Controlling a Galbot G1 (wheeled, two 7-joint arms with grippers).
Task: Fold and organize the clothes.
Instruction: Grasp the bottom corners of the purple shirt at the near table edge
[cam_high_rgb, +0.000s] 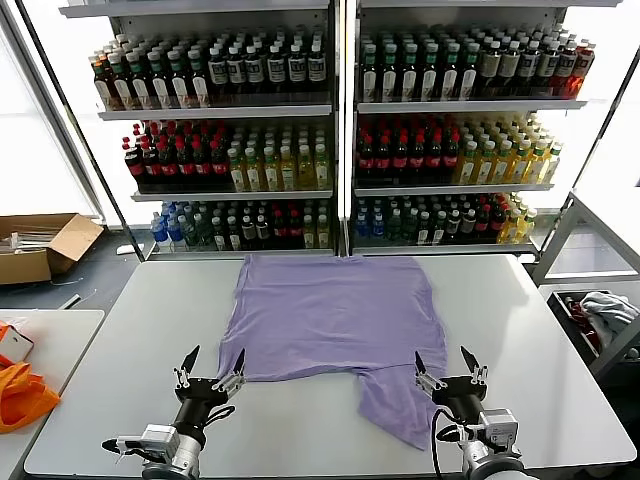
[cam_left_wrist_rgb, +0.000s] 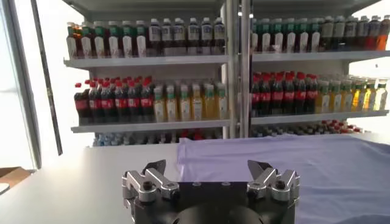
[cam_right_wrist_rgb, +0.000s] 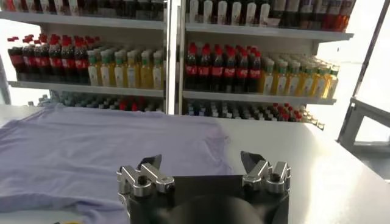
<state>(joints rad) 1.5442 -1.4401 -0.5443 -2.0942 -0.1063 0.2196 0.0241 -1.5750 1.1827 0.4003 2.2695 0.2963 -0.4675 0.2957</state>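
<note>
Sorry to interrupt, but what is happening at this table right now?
A two-armed robot faces a lavender T-shirt spread on the white table. One part of the shirt trails toward the near edge. The left gripper and right gripper are both open near the shirt's near edge, holding nothing. No fold is visible yet.

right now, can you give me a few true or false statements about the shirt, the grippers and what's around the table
1. The lavender T-shirt lies spread on the white table. True.
2. The left gripper is shut on the shirt's hem. False: it is open, at the shirt's near left corner, holding nothing.
3. The right gripper is open beside a shirt part that trails toward the table's near edge. True.
4. The shelves behind the table hold folded clothes. False: they hold rows of bottles.
5. A cardboard box sits on the floor at the left. True.
</note>
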